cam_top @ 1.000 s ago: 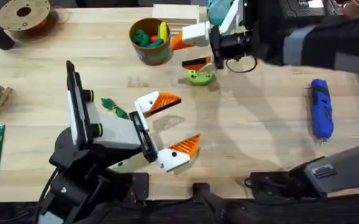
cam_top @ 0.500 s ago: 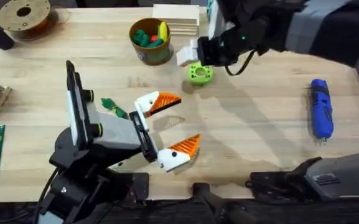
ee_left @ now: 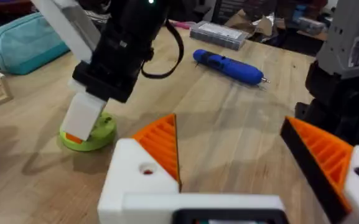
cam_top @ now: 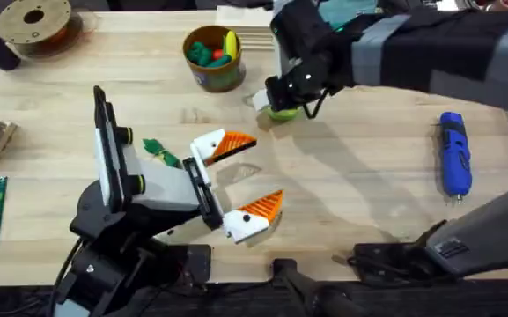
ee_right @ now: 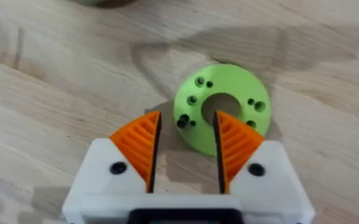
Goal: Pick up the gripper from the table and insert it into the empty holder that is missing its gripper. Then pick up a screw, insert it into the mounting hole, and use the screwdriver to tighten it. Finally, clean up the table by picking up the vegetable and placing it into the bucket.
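Right gripper [ee_right: 185, 146], fingers parted with nothing between them, poised directly over the green disc [ee_right: 222, 106] near the bucket [cam_top: 212, 56]. Left gripper [cam_top: 240, 176], fingers spread wide and empty, beside the vegetable [cam_top: 160, 151]. Screwdriver [cam_top: 453, 153] lies well apart at the right.

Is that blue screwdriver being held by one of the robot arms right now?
No. The blue screwdriver lies alone on the table, while the right gripper hovers at the green disc.
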Robot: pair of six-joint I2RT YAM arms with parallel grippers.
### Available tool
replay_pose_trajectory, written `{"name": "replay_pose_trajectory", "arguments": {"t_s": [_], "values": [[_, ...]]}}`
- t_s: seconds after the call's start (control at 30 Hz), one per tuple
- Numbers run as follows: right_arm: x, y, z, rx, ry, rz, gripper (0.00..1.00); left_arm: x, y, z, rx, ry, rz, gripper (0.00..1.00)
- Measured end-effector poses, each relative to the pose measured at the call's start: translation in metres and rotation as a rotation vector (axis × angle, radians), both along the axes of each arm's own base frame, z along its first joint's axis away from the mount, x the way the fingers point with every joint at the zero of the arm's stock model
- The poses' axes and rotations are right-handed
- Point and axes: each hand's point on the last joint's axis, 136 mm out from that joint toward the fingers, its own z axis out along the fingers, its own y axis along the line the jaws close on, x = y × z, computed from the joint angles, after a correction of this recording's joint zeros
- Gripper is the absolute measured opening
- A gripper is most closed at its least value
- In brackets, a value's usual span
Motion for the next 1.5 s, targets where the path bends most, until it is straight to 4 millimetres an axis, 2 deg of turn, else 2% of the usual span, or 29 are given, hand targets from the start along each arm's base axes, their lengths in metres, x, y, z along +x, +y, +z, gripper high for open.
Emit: {"name": "replay_pose_trajectory", "arguments": {"t_s": [0.23,0.37,0.57,0.63,0.77,1.13,1.3,1.37,1.5], "values": [[0.001,0.011,0.000,-0.024,-0.047,0.023,0.343,0.000,0.000,0.000,0.000,-0.001,0.000,0.987],[0.000,0.012,-0.001,-0.031,-0.048,0.026,0.314,0.000,0.000,0.000,0.000,0.000,0.000,0.987],[-0.003,0.007,-0.013,-0.063,-0.019,0.023,0.251,0.000,0.000,0.000,0.000,0.000,0.000,0.987],[-0.002,0.006,-0.013,-0.069,-0.021,0.020,0.200,0.000,0.000,0.000,0.000,-0.001,0.000,0.987],[-0.001,0.003,-0.013,-0.082,-0.029,0.012,0.017,0.000,0.000,0.000,0.000,-0.001,0.000,0.987],[-0.002,0.001,-0.011,-0.091,-0.027,0.010,0.008,0.000,0.000,0.000,0.000,-0.001,0.000,0.987],[-0.008,-0.003,0.008,-0.108,-0.013,0.026,0.007,0.000,0.000,0.000,0.000,-0.001,0.000,0.987],[-0.010,-0.004,0.026,-0.104,-0.026,0.036,0.007,0.000,0.000,0.000,0.000,-0.001,0.000,0.987],[-0.009,-0.002,0.078,-0.061,-0.097,0.046,0.007,0.000,0.000,0.000,0.000,0.000,0.000,0.987]]}}
